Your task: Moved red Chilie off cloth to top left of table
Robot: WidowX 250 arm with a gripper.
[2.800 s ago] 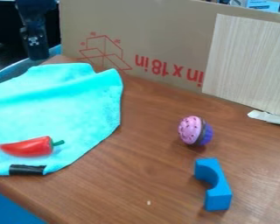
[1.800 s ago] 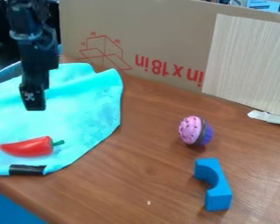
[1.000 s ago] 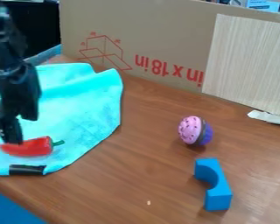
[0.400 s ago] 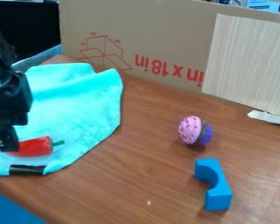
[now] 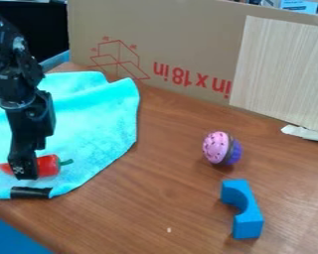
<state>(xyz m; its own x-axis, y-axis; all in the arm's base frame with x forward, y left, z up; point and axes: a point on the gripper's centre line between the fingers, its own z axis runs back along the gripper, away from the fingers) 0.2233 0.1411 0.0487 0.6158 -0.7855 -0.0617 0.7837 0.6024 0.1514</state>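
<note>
The black gripper (image 5: 26, 167) hangs at the left, low over the middle of the red chili (image 5: 48, 165) and hiding part of it. The chili lies on the turquoise cloth (image 5: 89, 129), near its front edge, with its green stem toward the right. Its red tip shows to the left of the gripper. Whether the chili is held cannot be seen.
A pink and purple toy cupcake (image 5: 217, 148) and a blue arch block (image 5: 247, 213) are on the right of the brown table (image 5: 155, 198). Cardboard (image 5: 168, 30) stands along the back, with a pale wood-patterned panel (image 5: 281, 74) on it.
The gripper came in from the upper left, down to the chili at the cloth's front, and most recently shifted right over its middle. The chili stays in the same spot.
</note>
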